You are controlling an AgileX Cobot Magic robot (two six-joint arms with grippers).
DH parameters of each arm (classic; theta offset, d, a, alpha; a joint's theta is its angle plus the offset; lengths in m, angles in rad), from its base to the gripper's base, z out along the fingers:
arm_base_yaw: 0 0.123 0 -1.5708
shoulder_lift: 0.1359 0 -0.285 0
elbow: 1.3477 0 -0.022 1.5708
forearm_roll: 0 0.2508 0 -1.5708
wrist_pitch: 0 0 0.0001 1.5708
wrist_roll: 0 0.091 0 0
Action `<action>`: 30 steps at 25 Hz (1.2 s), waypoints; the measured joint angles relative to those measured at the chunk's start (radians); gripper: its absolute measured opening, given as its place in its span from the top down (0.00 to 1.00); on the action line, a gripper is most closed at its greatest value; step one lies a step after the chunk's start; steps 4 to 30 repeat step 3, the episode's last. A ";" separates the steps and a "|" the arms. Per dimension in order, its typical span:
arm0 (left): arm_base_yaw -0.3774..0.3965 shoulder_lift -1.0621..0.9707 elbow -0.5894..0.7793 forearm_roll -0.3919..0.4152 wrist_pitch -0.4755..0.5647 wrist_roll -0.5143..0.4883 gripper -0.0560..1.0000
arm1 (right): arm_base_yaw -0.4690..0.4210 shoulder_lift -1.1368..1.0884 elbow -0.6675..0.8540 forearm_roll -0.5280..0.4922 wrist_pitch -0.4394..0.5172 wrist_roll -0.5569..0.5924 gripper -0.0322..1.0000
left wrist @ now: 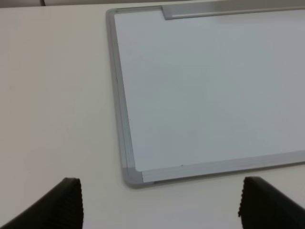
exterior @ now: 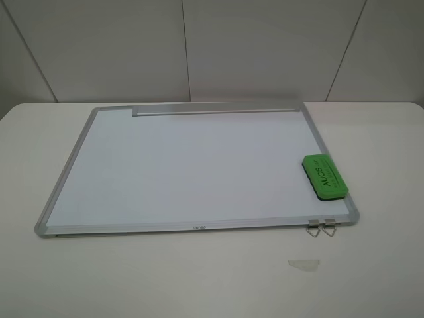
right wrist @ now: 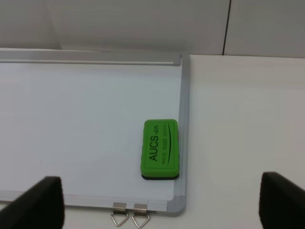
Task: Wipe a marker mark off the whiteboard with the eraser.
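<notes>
Green eraser (right wrist: 160, 150) lies flat on the whiteboard (exterior: 185, 165), hard against its right frame near the two clips (right wrist: 129, 215). No mark shows on the white. My right claw (right wrist: 159, 205) and left claw (left wrist: 162, 205) stand spread wide, holding nothing, above bare table (exterior: 199, 271).

The eraser (exterior: 324, 177) lies on the whiteboard (exterior: 185, 165), against its right frame, near the clips (exterior: 321, 227)

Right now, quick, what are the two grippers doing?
Left gripper: open, holding nothing.
Right gripper: open, holding nothing; the eraser lies on the whiteboard.
</notes>
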 joint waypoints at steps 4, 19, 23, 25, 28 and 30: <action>0.000 0.000 0.000 0.000 0.000 0.000 0.30 | 0.000 0.000 0.000 0.000 0.000 0.000 0.18; 0.000 0.000 0.000 0.000 0.000 0.000 0.30 | 0.000 0.000 0.000 0.000 0.000 0.000 0.18; 0.000 0.000 0.000 0.000 0.000 0.000 0.30 | 0.000 0.000 0.000 0.000 0.000 0.000 0.18; 0.000 0.000 0.000 0.000 0.000 0.000 0.30 | 0.000 0.000 0.000 0.000 0.000 0.000 0.18; 0.000 0.000 0.000 0.000 0.000 0.000 0.30 | 0.000 0.000 0.000 0.000 0.000 0.000 0.18; 0.000 0.000 0.000 0.000 0.000 0.000 0.30 | 0.000 0.000 0.000 0.000 0.000 0.000 0.18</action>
